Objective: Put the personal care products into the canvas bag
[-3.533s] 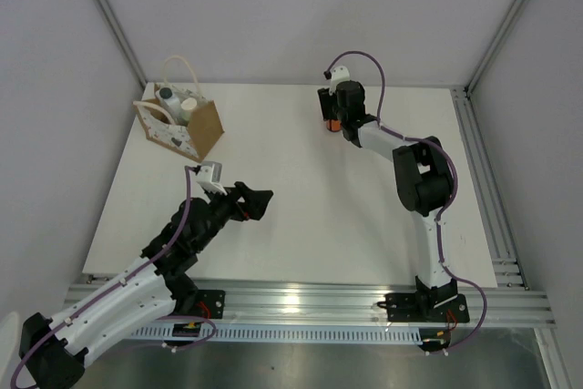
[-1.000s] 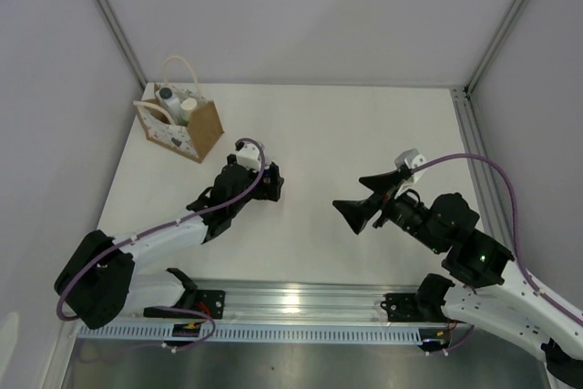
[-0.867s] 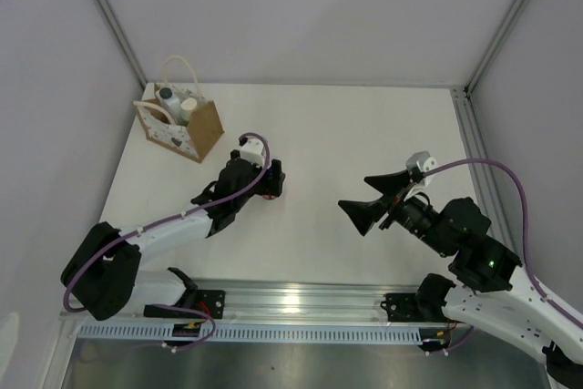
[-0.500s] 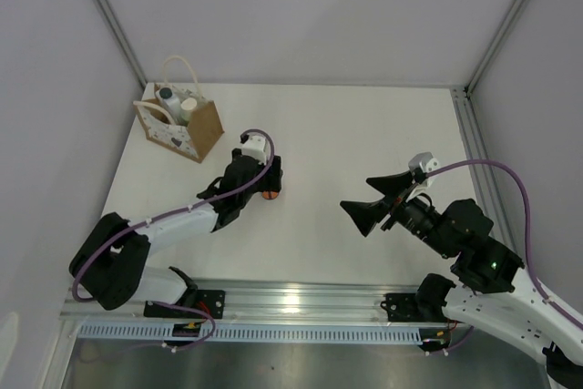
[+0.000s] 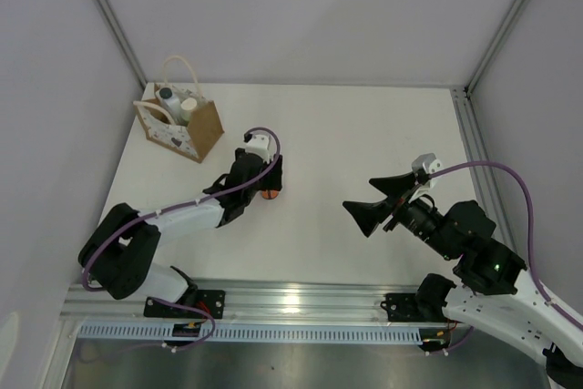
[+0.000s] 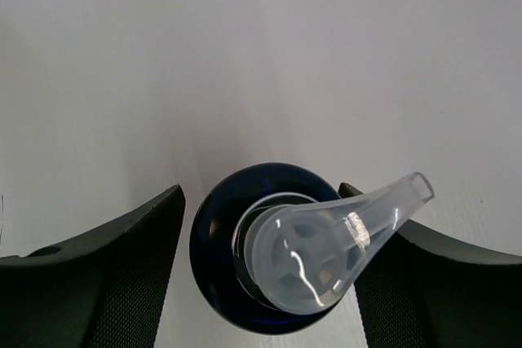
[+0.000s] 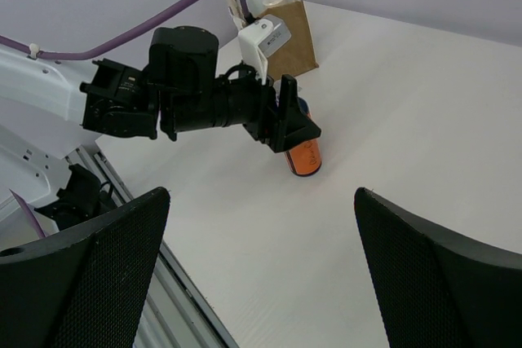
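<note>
Orange bottle point(image 5: 270, 194) stands upright left of the tabletop's point(image 5: 364, 134) middle, under the left gripper point(image 5: 271, 181). The canvas bag point(image 5: 187, 129) sits by the far-left corner, and the right gripper point(image 5: 366, 216) hangs spread and empty.

Left wrist: jaws flank the dark blue cap point(image 6: 214, 242); contact unclear.

Right wrist: the body looks stiff, light and slick, so I'd pinch below the cap, clear of the pump point(image 6: 359, 226).

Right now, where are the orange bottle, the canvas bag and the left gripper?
orange bottle point(image 7: 306, 159), right wrist view, on its orange body.
canvas bag point(image 5: 209, 129), top external view, on its brown side wall.
left gripper point(image 6: 259, 201), left wrist view, midway between its jaws.
</note>
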`<state>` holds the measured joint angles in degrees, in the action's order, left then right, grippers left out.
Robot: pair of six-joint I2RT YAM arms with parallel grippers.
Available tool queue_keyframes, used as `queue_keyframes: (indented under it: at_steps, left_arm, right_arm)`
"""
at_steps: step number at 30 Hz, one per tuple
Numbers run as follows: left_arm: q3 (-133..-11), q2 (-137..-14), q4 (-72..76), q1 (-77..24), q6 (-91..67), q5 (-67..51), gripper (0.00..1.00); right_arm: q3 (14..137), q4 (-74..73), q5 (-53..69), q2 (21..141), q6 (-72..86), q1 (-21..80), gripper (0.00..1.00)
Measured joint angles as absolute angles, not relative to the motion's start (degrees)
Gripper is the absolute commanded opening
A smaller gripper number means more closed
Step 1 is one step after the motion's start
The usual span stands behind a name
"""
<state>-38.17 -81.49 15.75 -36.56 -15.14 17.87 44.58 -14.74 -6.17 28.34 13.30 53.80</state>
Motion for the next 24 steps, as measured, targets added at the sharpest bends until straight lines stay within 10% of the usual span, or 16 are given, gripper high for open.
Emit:
queue_keyframes:
  at_steps: [9, 15, 24]
  left_arm:
    - [-39.05, -81.52, 15.75, -36.56, -15.68, 19.31, 0.69]
    - [-39.79, -81.52, 14.76, -36.56, -16.14, 19.79, 0.02]
    - [-52.1, -81.87, -1.34, -36.16, -15.88, 23.31, 0.0]
  right_arm:
    - [44.58, -14.74, -6.22, 28.62, 13.3, 53.8, 0.99]
    - [44.58, -14.76, -6.22, 29.12, 13.3, 53.8, 0.99]
    - [44.58, -14.74, -6.2, 30.59, 13.34, 53.8, 0.99]
